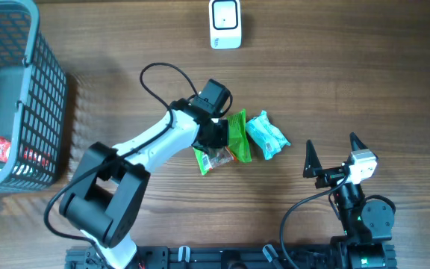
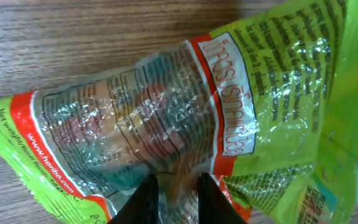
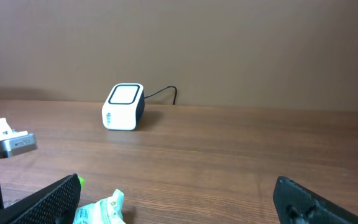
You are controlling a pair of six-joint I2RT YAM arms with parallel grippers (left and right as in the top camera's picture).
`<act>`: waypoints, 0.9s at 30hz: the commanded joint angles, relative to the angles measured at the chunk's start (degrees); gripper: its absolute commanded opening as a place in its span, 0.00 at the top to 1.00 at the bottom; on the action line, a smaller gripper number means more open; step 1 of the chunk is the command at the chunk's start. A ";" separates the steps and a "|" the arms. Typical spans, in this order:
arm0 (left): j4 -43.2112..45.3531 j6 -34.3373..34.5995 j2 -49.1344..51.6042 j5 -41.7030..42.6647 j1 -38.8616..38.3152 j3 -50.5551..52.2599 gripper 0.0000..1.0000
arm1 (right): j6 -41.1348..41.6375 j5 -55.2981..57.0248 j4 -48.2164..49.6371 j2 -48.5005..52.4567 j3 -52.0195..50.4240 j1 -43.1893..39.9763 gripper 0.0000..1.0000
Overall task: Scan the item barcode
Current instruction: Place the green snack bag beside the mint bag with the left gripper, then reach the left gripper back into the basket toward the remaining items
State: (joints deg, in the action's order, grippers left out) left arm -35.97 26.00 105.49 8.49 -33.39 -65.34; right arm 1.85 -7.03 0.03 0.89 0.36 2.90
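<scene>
Counter [image 1: 349, 75]: brown wood grain, under both pincers.
Basket [image 1: 43, 97]: grey-blue mesh, well apart from the left pincer on its left side.
Left arm [image 1: 151, 146]: white and black, stretched out over the middle of the counter.
Right arm [image 1: 360, 209]: black, drawn in at the near edge.
Left pincer [image 2: 176, 196]: down on the windowed packet, fingers nearly together, closed on a fold of its film.
Right pincer [image 1: 333, 153]: jaws spread wide, holding nothing, off the counter.
Scanner [image 1: 225, 24]: white box with a dark cable, well beyond the left pincer at the far edge.
Windowed packet [image 1: 213, 158]: green with an orange border and a clear panel, flat on the counter, pinched by the left pincer.
Green end of the windowed packet [image 1: 238, 134]: just right of the left pincer.
Mint packet [image 1: 266, 136]: beside the windowed packet, between the two pincers.
Red packet [image 1: 0, 149]: inside the basket, far from either pincer.
</scene>
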 commanded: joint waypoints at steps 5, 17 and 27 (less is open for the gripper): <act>-5.95 -6.29 -3.54 0.46 1.99 -5.33 0.80 | -0.31 0.59 0.35 -0.31 -0.07 -0.28 0.00; -19.93 -6.08 -30.91 -3.28 43.21 -27.56 0.00 | -0.33 0.59 0.35 -0.31 -0.07 -0.28 0.00; -27.39 10.27 -26.97 -8.39 79.65 -24.37 0.00 | -0.33 0.59 0.35 -0.31 -0.07 -0.28 0.00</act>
State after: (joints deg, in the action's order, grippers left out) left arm -63.05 25.30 75.48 3.53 40.91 -92.25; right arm 1.85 -7.03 0.03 0.89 0.36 2.87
